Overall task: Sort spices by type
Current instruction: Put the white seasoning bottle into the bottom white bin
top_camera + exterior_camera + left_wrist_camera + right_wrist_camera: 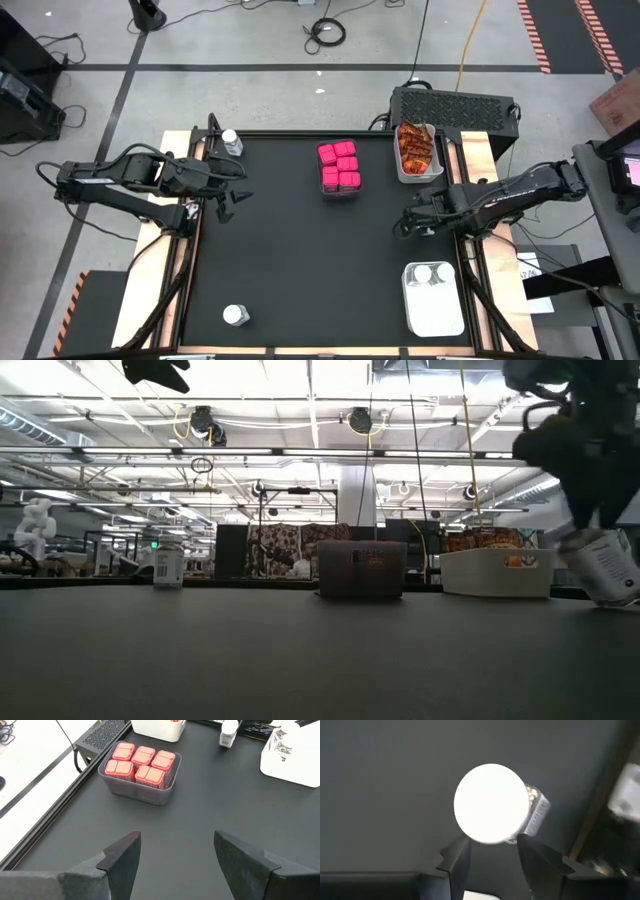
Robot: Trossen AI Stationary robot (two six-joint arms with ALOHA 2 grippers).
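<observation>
Sorting is well advanced, in my judgement. The pink packs [339,166] sit grouped in the dark grey tray [340,190] at twelve o'clock on the table; the orange-red sachets [415,146] fill a white bin [432,171] at about one o'clock; two jars [431,273] lie in the white bin [436,315] at about four o'clock. Outstanding: one jar [231,141] at ten o'clock on the table's edge, one jar [235,315] at seven o'clock near the front edge, and the jar [495,804] under the right gripper [492,851] at three o'clock. That gripper's fingers flank the jar narrowly; whether they grip it I cannot tell. The left gripper [175,851] hangs at nine o'clock, fingers apart, holding nothing. The table's centre is unobstructed; the right gripper works close to the table's right edge, between the two bins.
</observation>
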